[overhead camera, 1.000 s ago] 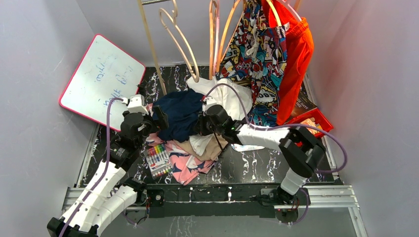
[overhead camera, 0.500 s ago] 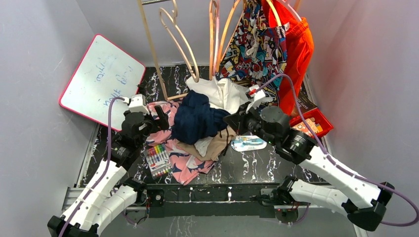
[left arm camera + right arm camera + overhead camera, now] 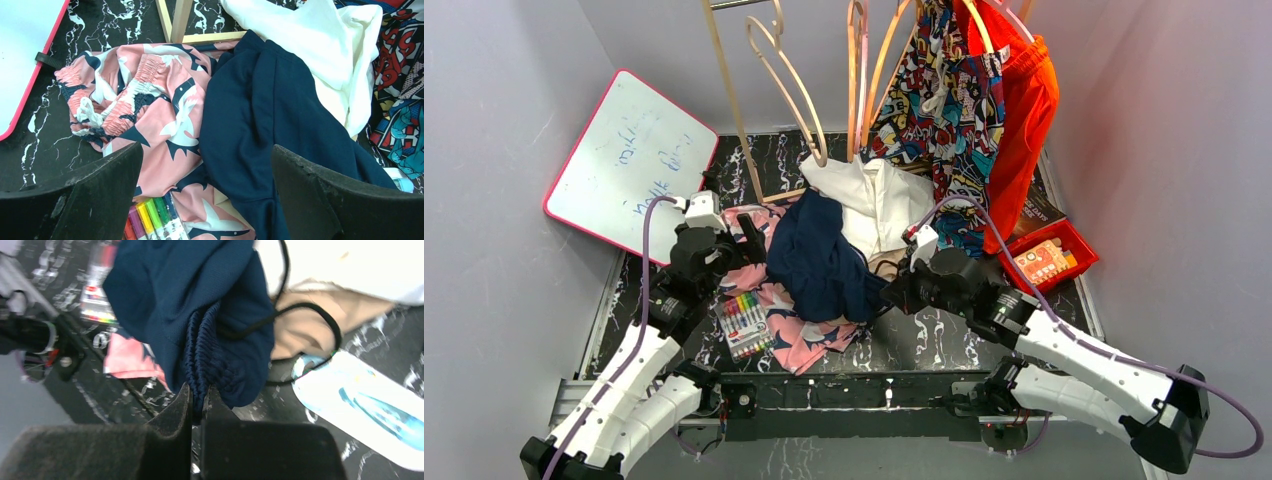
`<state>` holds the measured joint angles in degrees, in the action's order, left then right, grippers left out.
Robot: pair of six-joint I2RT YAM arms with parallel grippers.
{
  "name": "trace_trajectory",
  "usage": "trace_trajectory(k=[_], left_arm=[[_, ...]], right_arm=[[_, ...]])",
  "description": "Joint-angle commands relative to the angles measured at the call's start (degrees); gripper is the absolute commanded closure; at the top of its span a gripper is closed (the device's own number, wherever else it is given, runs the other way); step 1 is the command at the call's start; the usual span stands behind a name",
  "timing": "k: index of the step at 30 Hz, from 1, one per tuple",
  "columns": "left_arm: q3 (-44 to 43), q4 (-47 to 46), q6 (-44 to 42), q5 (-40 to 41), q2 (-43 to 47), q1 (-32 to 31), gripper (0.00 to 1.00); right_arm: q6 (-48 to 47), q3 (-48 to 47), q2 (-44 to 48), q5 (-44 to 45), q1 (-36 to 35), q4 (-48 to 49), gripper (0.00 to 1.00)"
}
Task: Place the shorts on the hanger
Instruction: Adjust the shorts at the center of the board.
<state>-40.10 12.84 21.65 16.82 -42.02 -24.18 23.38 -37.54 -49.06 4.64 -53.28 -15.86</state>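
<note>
shorts (image 3: 822,262): navy, draped over the pink patterned garment (image 3: 150,100) mid-table | hanger (image 3: 884,68): orange-tan, hanging at the back, well apart from shorts | right gripper (image 3: 198,392): clamped on shorts' elastic waistband | left gripper (image 3: 206,150): jaws wide, holding nothing

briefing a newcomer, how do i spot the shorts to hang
Look at the middle of the black marbled table. The shorts are the plain navy piece lying uppermost, waistband pinched in the right gripper, unlike the pink print garment and white garment beside them.
</note>
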Motion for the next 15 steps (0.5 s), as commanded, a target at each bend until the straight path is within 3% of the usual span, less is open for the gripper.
trace_trajectory(k=[1, 5, 12, 15], left_arm=[[0.47, -1.32, -0.31, -2.15, 1.75, -0.25, 0.02], [0.86, -2.58, -1.41, -7.61, 2.47, -0.25, 0.02], [0.63, -4.87, -1.51, -27.17, -0.71, -0.76, 0.01], [-0.57, -4.03, -0.24, -35.76, -4.02, -0.82, 0.02]], right_arm=[[-2.62, -4.57, 4.1, -12.18, 0.03, 12.88, 1.0], [-1.95, -6.23, 2.16, -19.25, 0.02, 18.71, 1.0], [-0.84, -1.67, -1.99, -15.56, 0.02, 12.52, 1.0], [2.66, 3.12, 0.27, -17.62, -0.06, 14.49, 1.0]])
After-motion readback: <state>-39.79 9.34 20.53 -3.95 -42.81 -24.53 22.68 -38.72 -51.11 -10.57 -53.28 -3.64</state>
